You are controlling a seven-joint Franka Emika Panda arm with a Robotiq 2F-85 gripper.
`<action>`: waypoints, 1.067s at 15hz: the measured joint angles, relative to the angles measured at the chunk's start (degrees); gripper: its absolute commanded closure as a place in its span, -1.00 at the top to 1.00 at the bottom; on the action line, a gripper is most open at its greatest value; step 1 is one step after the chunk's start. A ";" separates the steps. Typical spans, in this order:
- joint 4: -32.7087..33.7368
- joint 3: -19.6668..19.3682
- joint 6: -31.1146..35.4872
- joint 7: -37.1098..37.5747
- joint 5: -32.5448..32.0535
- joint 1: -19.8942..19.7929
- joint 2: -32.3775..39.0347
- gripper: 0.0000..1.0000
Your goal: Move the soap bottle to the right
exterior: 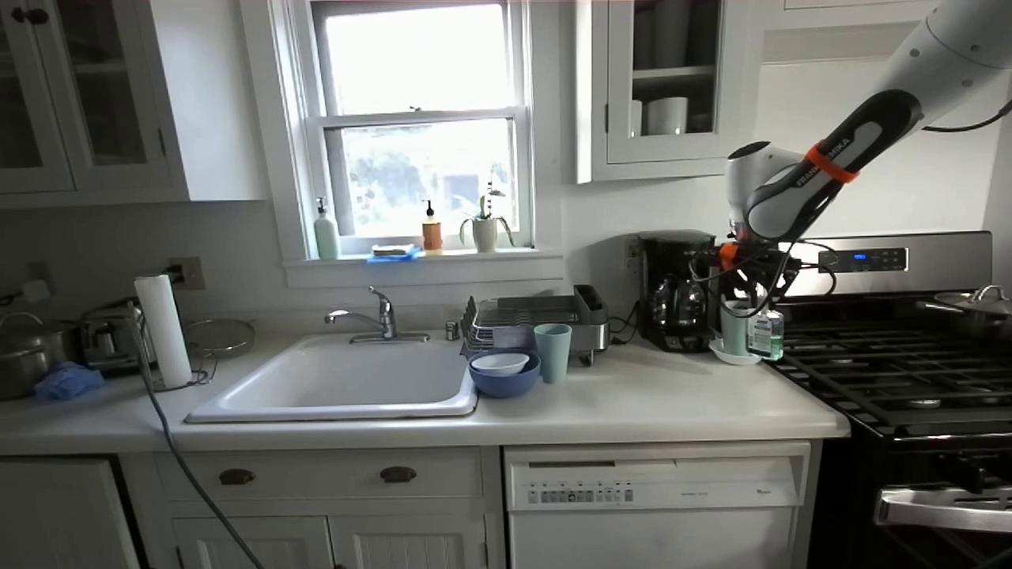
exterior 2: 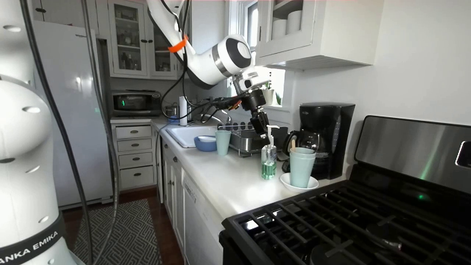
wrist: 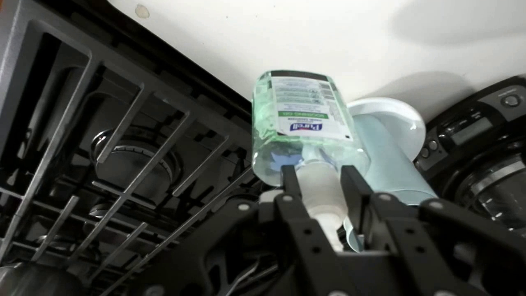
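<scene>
The soap bottle is a clear pump bottle of green gel with a white pump and a printed label. It shows in both exterior views (exterior: 765, 335) (exterior 2: 269, 163) and large in the wrist view (wrist: 304, 109). My gripper (wrist: 316, 174) is shut on the pale collar below the pump, one finger on each side. The gripper comes from above and tilted in both exterior views (exterior: 763, 294) (exterior 2: 265, 136). The bottle hangs roughly upright and appears a little above the counter, near its stove-side edge. The pump top is partly hidden by the fingers in the wrist view.
Stacked teal cups (exterior 2: 301, 169) on a white saucer (exterior 2: 312, 184) stand close beside the bottle. A black coffee maker (exterior 2: 325, 140) is behind them. The stove (exterior 2: 331, 213) borders the counter (exterior 2: 217, 176). A dish rack (exterior: 530, 312), teal cup (exterior: 553, 352) and blue bowl (exterior: 506, 385) stand by the sink.
</scene>
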 measured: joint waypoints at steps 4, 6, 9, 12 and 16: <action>-0.28 0.01 0.45 -0.61 0.00 -0.10 0.00 -0.85; -0.27 0.08 0.36 -0.61 -0.08 -0.09 0.08 -0.85; -0.28 0.14 0.55 -3.18 -0.10 -0.12 1.22 -0.85; -0.29 0.00 3.06 -9.24 -0.10 -0.51 2.72 -0.85; -0.40 -0.45 7.72 -20.26 0.73 -2.00 4.21 -0.85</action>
